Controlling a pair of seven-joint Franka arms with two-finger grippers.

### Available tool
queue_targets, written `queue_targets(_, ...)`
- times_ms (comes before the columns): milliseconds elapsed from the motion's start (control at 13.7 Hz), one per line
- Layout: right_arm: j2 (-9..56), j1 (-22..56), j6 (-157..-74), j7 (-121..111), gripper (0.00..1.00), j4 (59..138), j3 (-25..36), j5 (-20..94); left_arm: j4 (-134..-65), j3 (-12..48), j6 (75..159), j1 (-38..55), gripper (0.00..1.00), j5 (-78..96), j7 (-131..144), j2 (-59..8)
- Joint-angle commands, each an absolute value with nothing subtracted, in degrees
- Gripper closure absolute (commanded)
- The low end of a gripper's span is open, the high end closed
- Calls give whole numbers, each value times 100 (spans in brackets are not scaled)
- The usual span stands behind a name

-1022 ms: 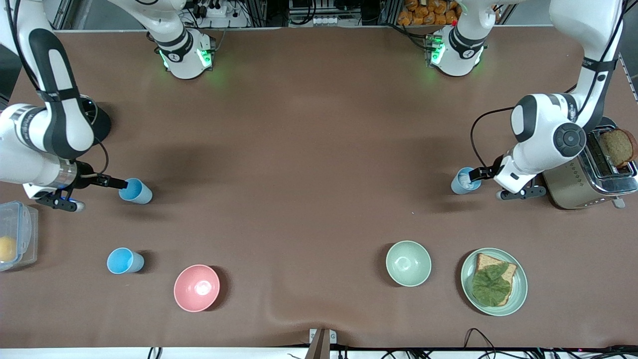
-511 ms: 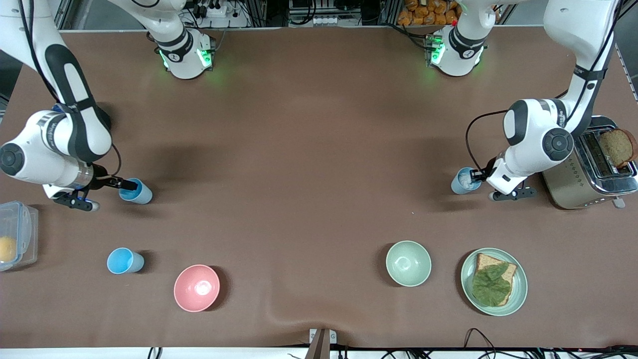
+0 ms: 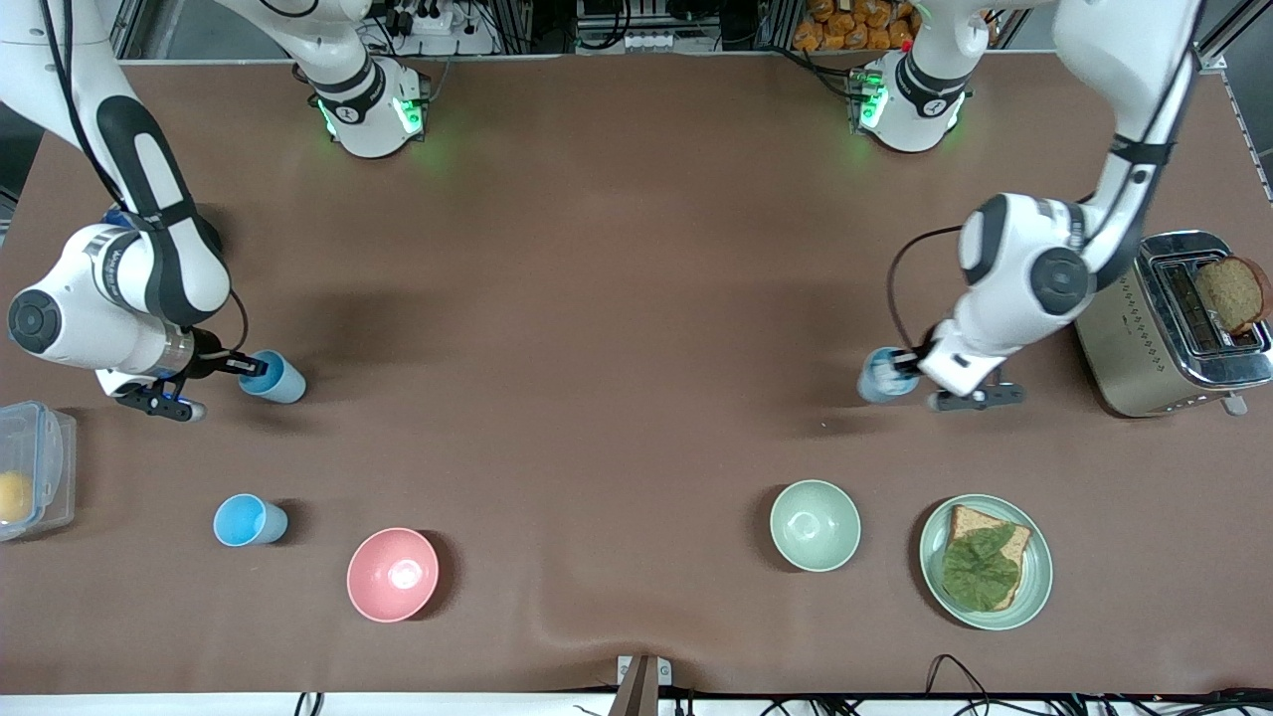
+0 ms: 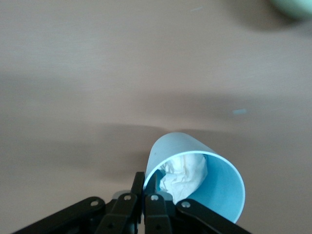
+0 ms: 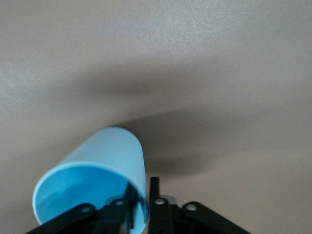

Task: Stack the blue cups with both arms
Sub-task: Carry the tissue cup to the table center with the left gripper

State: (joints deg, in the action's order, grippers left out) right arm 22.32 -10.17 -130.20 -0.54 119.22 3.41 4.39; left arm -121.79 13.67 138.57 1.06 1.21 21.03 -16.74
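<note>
My left gripper (image 3: 903, 362) is shut on the rim of a blue cup (image 3: 879, 377) with crumpled white paper inside, held just over the table beside the toaster. In the left wrist view the left gripper (image 4: 148, 187) pinches that cup's (image 4: 222, 192) wall. My right gripper (image 3: 251, 367) is closing on the rim of an empty blue cup (image 3: 278, 380) near the right arm's end. In the right wrist view the right gripper (image 5: 141, 194) has one finger inside that cup (image 5: 100, 158) and one outside. A third blue cup (image 3: 249, 520) stands upright nearer the front camera.
A pink bowl (image 3: 393, 575) sits beside the third cup. A green bowl (image 3: 815, 525) and a green plate (image 3: 1034, 587) with bread and lettuce lie nearer the front camera. A toaster (image 3: 1144, 348) holds a bread slice. A clear container (image 3: 40, 443) sits at the right arm's end.
My left gripper has carried its cup away from the toaster toward the table's middle. The right arm's gripper has come down while its cup stayed almost in place.
</note>
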Motion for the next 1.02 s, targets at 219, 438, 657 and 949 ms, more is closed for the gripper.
queue_targets(219,1961,-1055,-11666,315,100,11190,246,351,-10989,1521,13816,1956,100,185,4812,-2538)
queue_targets(438,1495,-801,-11085,624,100,11109,237,343,-10031,1459,13808,2853,100,141,5824,-3294)
queue_targets(657,1502,-511,-11004,921,100,10830,229,422,-9371,1433,13808,3434,100,71,6283,-3936)
queue_targets(949,1459,-124,-10934,1248,100,10652,211,431,-9176,1345,13816,3857,98,-35,6653,-4157)
